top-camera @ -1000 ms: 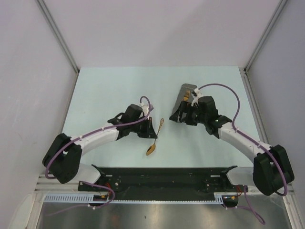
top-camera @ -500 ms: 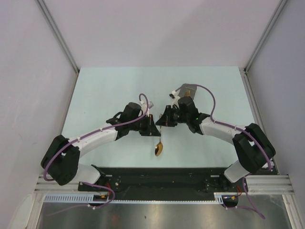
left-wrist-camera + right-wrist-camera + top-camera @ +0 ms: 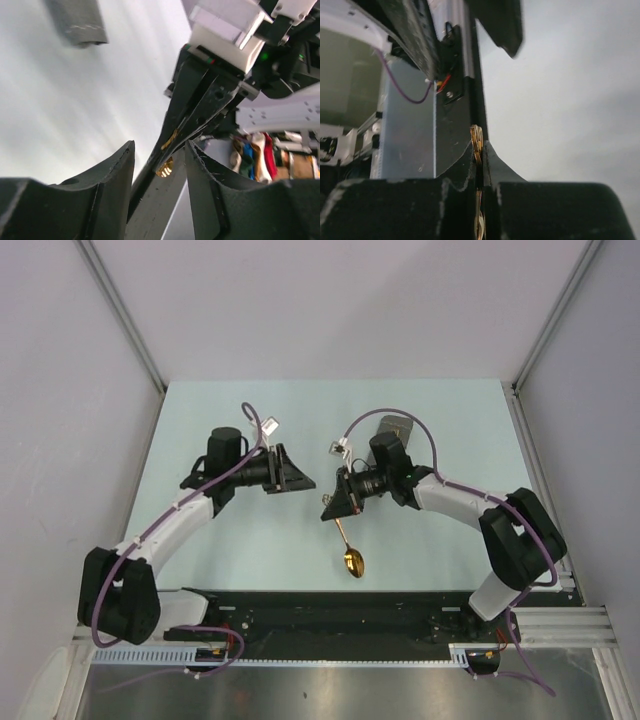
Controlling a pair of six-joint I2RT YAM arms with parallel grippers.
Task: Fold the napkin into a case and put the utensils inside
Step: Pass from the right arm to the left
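Above the middle of the pale desk (image 3: 230,420), the right end effector (image 3: 336,512) is pinching the slim handle of the gold spoon (image 3: 351,558), jaws closed tight on the metal, while the bowl is hanging free toward 6 o'clock, clear of the surface. At about 10 o'clock from it, the left end effector (image 3: 295,470) is hovering with its fingers standing apart and gripping nothing. The dark grey case (image 3: 396,427) is lying at roughly 1 o'clock from the spoon, and the right arm is partly covering it. The hold is looking like the weak point: with the heavier bowl dangling below such a narrow pinch, the spoon is likely to swing or slide through the pads if the arm turns quickly toward the cloth. A second risk is waiting at the pouch itself, since the soft fabric is probably lying flat at its mouth, so a spoon arriving crooked could be shoving the case along the desk or crumpling the fold rather than slipping inside. The two end effectors are also working close together, so a careless swing could be bringing them into contact. The count is running to one spoon, one case, two end effectors and no fork in view; whether it is sitting inside the case cannot be told.
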